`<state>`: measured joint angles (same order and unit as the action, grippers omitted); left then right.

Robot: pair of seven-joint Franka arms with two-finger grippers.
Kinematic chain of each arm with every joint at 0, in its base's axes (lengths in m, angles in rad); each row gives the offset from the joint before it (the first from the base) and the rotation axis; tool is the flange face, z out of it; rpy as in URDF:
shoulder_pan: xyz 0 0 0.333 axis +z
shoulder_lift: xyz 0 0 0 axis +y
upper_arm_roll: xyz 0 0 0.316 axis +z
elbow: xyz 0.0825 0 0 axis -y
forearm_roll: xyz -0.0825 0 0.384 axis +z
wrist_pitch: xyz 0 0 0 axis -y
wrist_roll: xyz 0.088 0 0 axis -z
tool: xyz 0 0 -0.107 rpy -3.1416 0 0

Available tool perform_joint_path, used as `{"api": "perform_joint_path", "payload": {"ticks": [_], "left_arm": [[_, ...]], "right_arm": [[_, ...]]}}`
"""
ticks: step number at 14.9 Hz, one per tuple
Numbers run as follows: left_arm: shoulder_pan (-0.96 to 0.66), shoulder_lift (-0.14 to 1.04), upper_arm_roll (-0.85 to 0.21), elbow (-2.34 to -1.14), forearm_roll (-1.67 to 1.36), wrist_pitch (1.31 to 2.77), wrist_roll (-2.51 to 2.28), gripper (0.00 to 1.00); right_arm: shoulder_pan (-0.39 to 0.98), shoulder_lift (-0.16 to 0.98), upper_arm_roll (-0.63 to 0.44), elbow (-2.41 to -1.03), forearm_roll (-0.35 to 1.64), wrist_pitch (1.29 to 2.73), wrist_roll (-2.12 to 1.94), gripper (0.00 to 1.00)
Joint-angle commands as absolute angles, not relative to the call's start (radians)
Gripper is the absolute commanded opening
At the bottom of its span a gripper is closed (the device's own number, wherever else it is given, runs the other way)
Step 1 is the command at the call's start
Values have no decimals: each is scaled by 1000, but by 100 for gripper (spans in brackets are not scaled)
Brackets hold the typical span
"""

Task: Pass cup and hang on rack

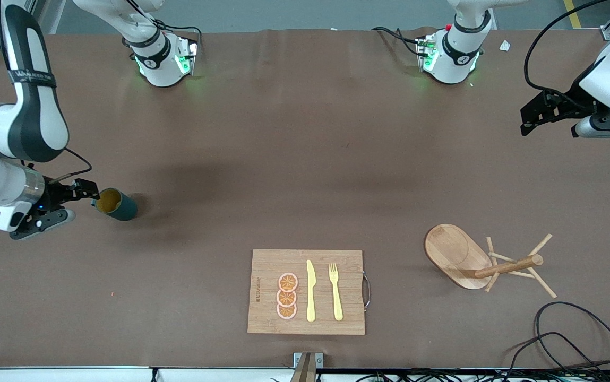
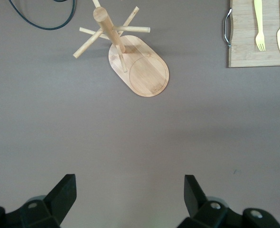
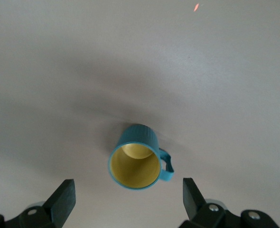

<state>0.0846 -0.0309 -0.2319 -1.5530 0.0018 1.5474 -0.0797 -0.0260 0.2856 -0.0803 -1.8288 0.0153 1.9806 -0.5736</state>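
The teal-green cup [image 1: 120, 206] with a yellow inside stands upright on the table near the right arm's end. In the right wrist view the cup [image 3: 135, 159] shows its open mouth and its small handle. My right gripper [image 1: 83, 203] hangs open and empty just beside the cup, toward the right arm's end of the table; in its wrist view [image 3: 129, 194] the jaws stand wide apart, short of the cup. The wooden rack [image 1: 506, 265] stands near the left arm's end, also in the left wrist view [image 2: 149, 71]. My left gripper [image 1: 546, 122] is open and empty [image 2: 130, 190], high over bare table.
A bamboo cutting board [image 1: 267, 313] with a metal handle lies near the front camera, carrying a yellow knife [image 1: 310, 291], a yellow fork [image 1: 335, 292] and three orange slices [image 1: 287, 295]. A black cable [image 1: 575, 339] loops near the rack. Both arm bases stand farthest from the front camera.
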Motion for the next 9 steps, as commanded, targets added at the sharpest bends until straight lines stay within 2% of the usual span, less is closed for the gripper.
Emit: {"api": "perform_joint_path", "payload": {"ticks": [1,9], "left_arm": [[97,-29,-235,-1537,-20,1532,-63,100],[84,-28,-232,-1522,-18,1532,-81,100]], "right_arm": [[-67,325,-69,-1864,23,2054,-748,100],[-90,368,-71,-2005,23,2284,-940,100]]}}
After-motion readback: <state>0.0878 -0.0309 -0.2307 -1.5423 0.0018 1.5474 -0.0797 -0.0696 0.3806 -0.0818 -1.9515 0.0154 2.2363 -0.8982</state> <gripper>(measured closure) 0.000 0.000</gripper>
